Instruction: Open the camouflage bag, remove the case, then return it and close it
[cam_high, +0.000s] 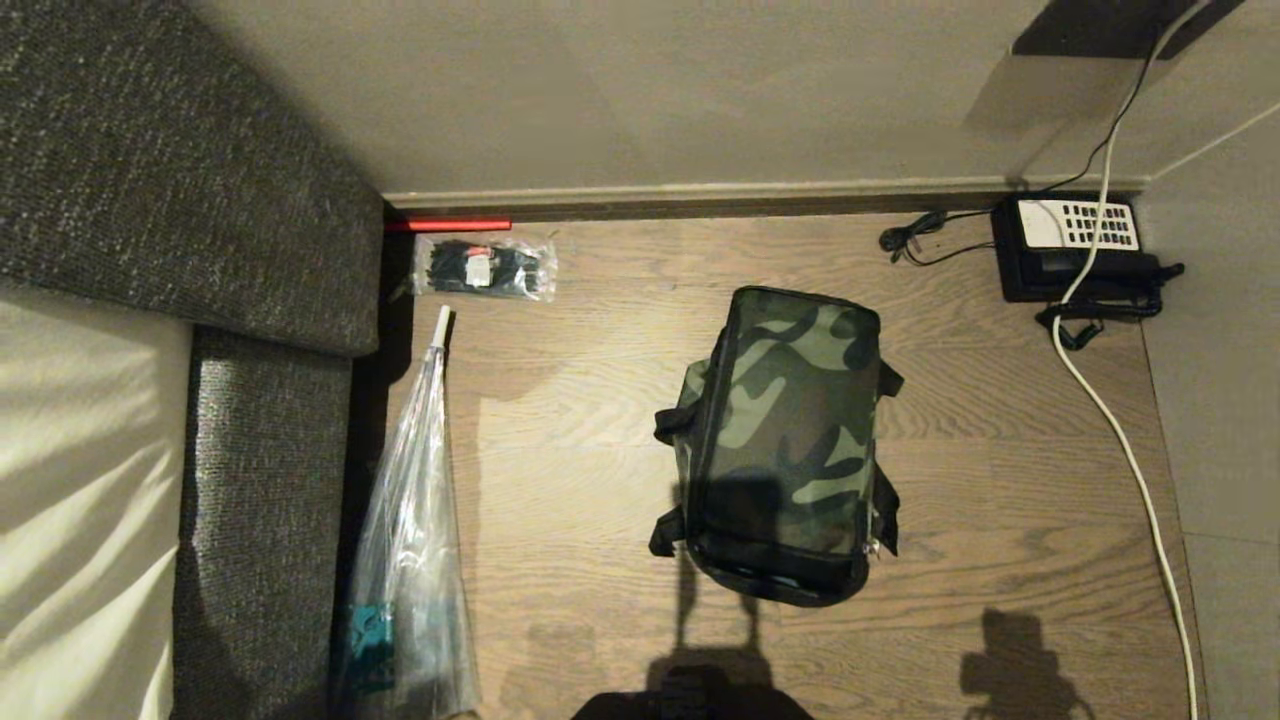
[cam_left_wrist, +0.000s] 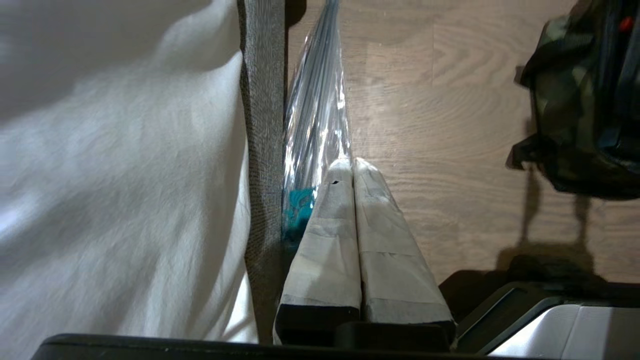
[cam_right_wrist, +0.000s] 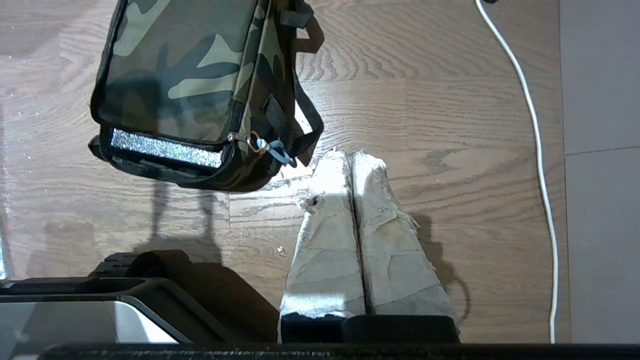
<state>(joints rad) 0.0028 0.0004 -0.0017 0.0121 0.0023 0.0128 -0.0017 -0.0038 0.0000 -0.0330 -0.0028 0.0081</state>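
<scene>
The camouflage bag (cam_high: 785, 440) stands zipped shut on the wooden floor, its green-brown-black panel facing up, black straps at its sides. Its zipper pull (cam_right_wrist: 260, 145) with a blue loop hangs at the near right corner, above a silvery strip. The case is hidden. My right gripper (cam_right_wrist: 351, 156) hangs shut over bare floor just right of that corner, touching nothing. My left gripper (cam_left_wrist: 350, 162) is shut and empty over the floor, far left of the bag (cam_left_wrist: 585, 100), beside the sofa edge. Neither gripper shows in the head view.
A grey sofa (cam_high: 270, 470) with a white cover lines the left, a clear folded umbrella (cam_high: 415, 560) lying along it. A bag of black cable ties (cam_high: 485, 268) lies by the wall. A black desk telephone (cam_high: 1075, 255) sits at the back right, a white cable (cam_high: 1120, 430) running along the floor.
</scene>
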